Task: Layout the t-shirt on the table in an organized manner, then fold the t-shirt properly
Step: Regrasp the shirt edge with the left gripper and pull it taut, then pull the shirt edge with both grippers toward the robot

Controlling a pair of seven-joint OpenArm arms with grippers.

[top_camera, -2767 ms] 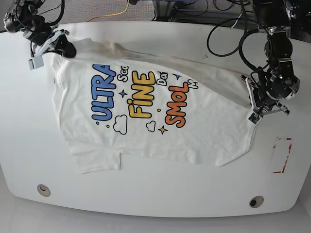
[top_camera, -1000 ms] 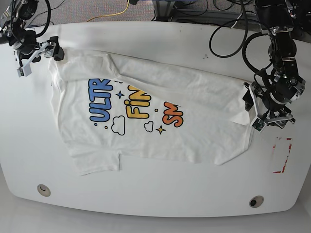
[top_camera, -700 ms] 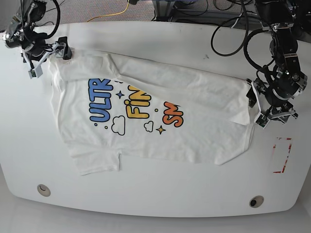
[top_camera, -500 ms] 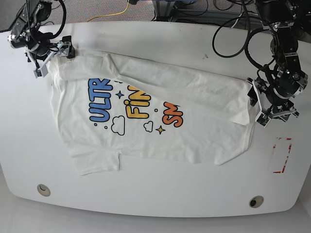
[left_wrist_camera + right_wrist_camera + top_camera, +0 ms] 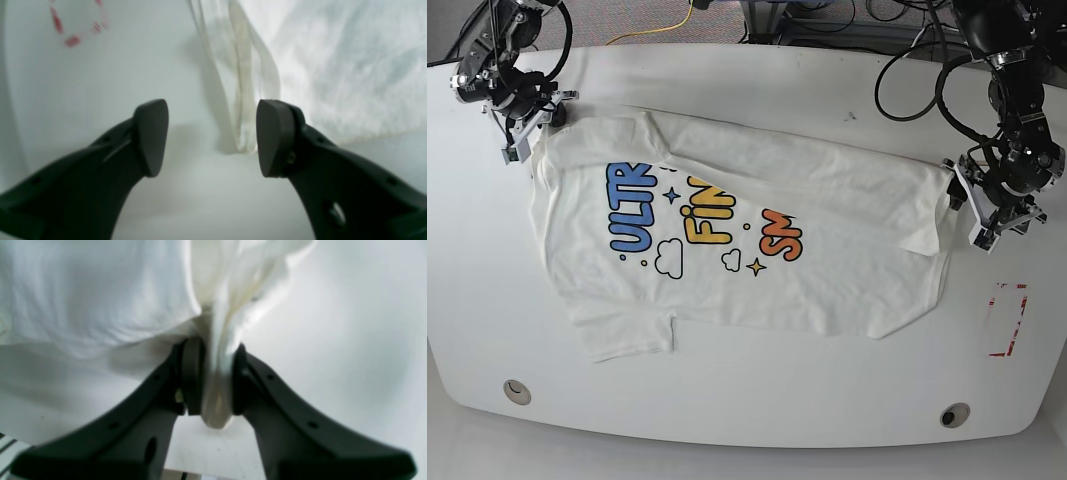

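The white t-shirt [image 5: 757,250] lies spread on the table [image 5: 757,410], print up. Its far edge is folded forward over the top of the blue, yellow and orange lettering. My right gripper [image 5: 537,132] is at the shirt's far left corner, and in the right wrist view it [image 5: 211,383] is shut on a bunched strip of the t-shirt [image 5: 100,290]. My left gripper [image 5: 968,212] stands at the shirt's right edge. In the left wrist view it [image 5: 211,138] is open, with the rumpled hem of the t-shirt [image 5: 243,100] just beyond its fingertips, untouched.
A red-outlined rectangle mark [image 5: 1008,320] sits right of the shirt, near the left gripper; it also shows in the left wrist view [image 5: 76,26]. Two round holes [image 5: 517,390] [image 5: 954,415] lie near the front edge. Black cables [image 5: 907,70] hang behind the table.
The far edge has been laid forward over the lettering. My left gripper has let go of the right edge and backed off to the right. My right gripper shifted slightly left at the far left corner.
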